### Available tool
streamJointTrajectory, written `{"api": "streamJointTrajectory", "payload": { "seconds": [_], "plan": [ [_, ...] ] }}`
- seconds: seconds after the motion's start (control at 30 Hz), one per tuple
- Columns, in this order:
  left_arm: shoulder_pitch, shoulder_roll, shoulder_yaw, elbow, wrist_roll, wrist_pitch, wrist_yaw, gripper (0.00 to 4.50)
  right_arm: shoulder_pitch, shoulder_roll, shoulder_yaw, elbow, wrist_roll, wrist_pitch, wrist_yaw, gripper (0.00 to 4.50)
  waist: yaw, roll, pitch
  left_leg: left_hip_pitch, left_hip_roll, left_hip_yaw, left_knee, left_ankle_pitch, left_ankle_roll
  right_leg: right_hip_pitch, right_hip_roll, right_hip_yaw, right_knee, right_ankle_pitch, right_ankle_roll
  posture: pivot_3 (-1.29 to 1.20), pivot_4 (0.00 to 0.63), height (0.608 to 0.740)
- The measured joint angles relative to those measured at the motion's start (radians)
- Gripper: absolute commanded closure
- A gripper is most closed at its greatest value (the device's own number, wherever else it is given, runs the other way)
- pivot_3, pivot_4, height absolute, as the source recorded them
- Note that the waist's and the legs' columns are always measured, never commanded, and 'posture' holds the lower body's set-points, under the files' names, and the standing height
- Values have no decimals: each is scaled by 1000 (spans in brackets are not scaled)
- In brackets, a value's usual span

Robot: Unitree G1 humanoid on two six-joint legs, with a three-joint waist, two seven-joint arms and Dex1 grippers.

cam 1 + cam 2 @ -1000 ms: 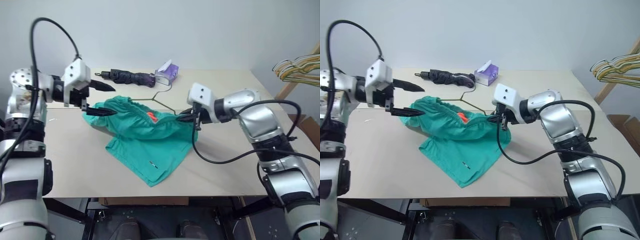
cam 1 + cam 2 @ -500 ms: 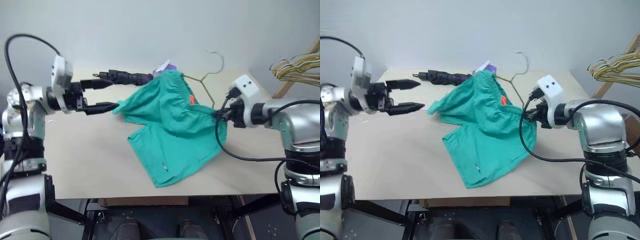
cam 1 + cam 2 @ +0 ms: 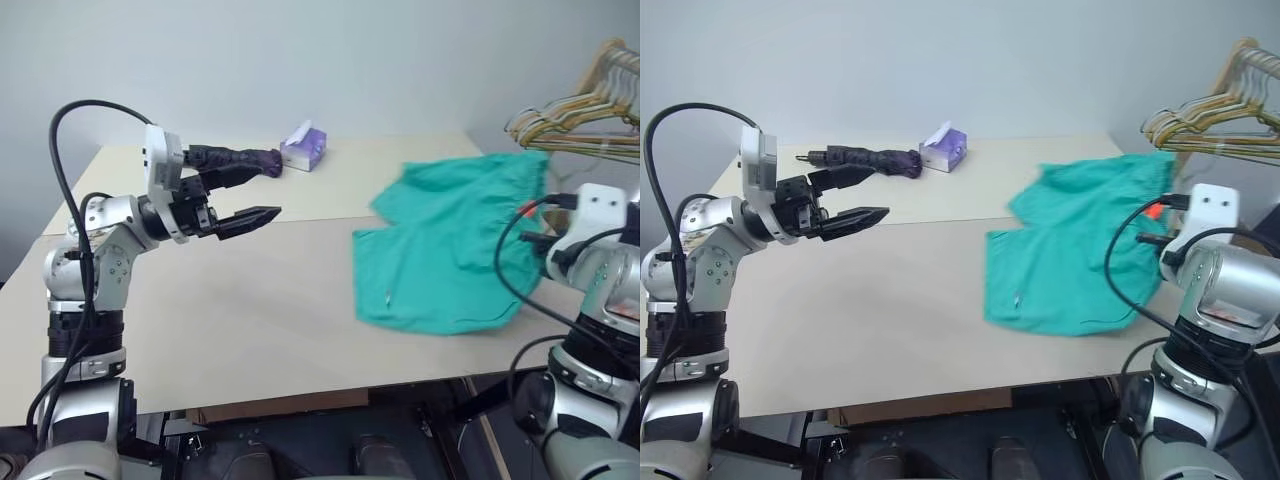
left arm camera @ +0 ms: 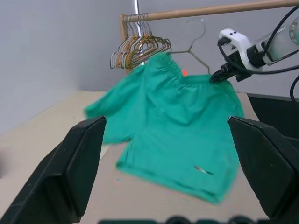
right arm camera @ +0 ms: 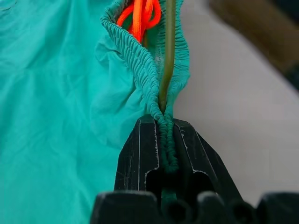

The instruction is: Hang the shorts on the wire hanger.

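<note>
Your right gripper (image 5: 164,140) is clamped on the gathered waistband of the teal shorts (image 3: 450,255), and the thin wire hanger (image 4: 189,49) is pinched there together with the fabric. The shorts hang from this grip over the right end of the table (image 3: 250,310), with their lower edge near the tabletop; I cannot tell if it touches. Your left gripper (image 3: 245,200) is spread wide and holds nothing, well apart from the shorts. A folded dark umbrella (image 3: 232,158) and a purple tissue box (image 3: 303,148) lie at the far edge.
</note>
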Motion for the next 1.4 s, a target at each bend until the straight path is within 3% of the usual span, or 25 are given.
{"api": "streamJointTrajectory", "payload": {
  "seconds": [0.1,0.3,0.63,0.93,1.2,1.4],
  "plan": [
    [-10,1,-2,-8,-16,10,2,0,-108,58,-80,18,-110,0,-106,4341,-26,2,-1,0,0,0,-1,0,0,0,0,1,0,0,0,-95,0,740],
    [1,11,3,-80,-49,41,21,0,-271,71,-210,60,-222,0,-179,4341,-46,5,-1,1,0,0,-1,0,0,0,0,1,0,0,0,-92,0,740],
    [40,11,-15,-170,-56,67,67,0,-641,-122,-444,369,-306,0,-233,4341,-48,18,-1,2,-2,1,-6,1,1,0,-1,2,-3,0,0,-111,0,740],
    [30,-23,6,-175,-159,64,56,0,-655,-359,-452,656,-250,-6,-248,4341,-59,22,0,3,-3,3,-8,1,1,0,-2,4,-4,0,1,-143,0,740],
    [30,-30,-4,-173,-152,44,46,0,-655,-474,-495,874,-142,-109,-297,4341,-94,23,0,7,-3,4,-9,1,1,3,-2,6,-4,-1,1,-141,0,740],
    [30,-30,-18,-164,-144,37,37,0,-636,-492,-509,986,-56,-184,-338,4341,-110,24,0,8,-3,4,-9,1,1,4,-2,8,-4,-1,1,-132,0,740]
  ]
}}
